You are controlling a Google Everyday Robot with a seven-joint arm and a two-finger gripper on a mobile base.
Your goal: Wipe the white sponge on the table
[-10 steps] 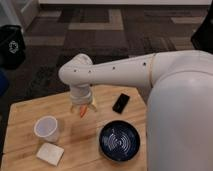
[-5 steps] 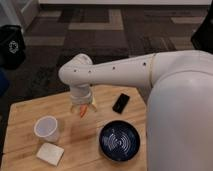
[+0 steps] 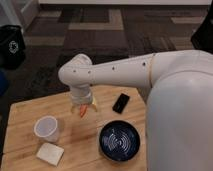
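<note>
Sponge (image 3: 50, 153) flat on table (image 3: 22, 117), skewed, nr cup (image 3: 46, 128) | hand (image 3: 83, 110) released, over table

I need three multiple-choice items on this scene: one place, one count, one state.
1. The white sponge lies: A) on the table beside the plastic cup; B) on the floor; C) in a drawer.
2. Things on the table: A) two; B) four; C) six.
3. The pincer: A) grips the sponge; B) hangs open and empty above the table; C) sits inside the cup.
Key: 1A, it rests by the cup; 2B, sponge, cup, black phone, dark bowl; 3B, it hovers between cup and phone, holding nothing.
</note>
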